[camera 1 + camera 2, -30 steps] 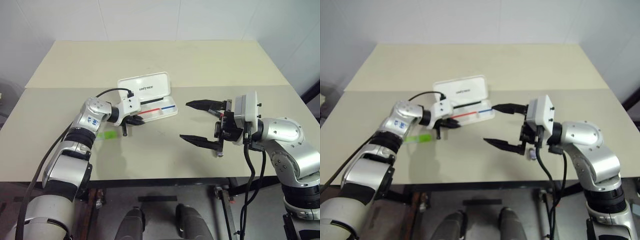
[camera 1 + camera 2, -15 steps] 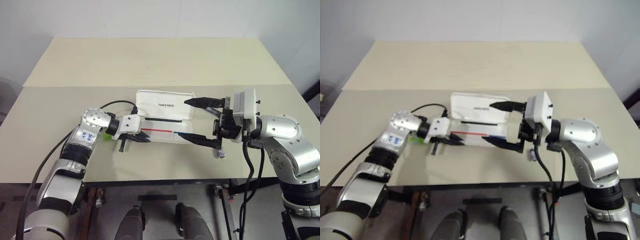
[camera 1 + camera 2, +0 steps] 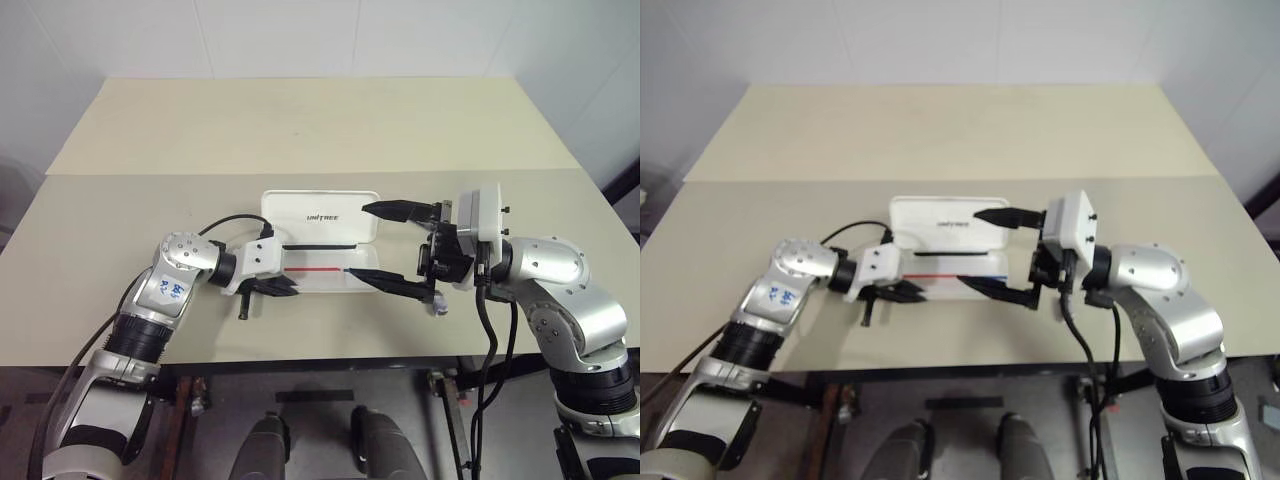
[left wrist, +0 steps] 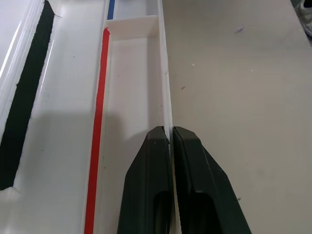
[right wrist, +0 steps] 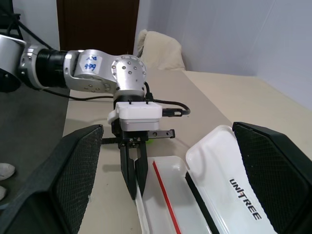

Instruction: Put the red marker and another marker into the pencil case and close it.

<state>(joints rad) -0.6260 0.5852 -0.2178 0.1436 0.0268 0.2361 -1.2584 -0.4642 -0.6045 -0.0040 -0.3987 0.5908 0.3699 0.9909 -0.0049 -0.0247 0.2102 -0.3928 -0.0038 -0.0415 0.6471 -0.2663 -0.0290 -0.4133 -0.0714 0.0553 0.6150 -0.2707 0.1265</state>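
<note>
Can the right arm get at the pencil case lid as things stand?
Probably yes: the right tool hangs open at the pencil case's right end, with nothing between it and the open lid. The left tool pinches the front wall at the other end.

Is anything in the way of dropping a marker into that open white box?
Nothing visible lies inside the pencil case; its lid stands folded back. Two things crowd it, though: the left gripper is shut on the front wall near one end, and the right gripper hangs open over the other end.
</note>
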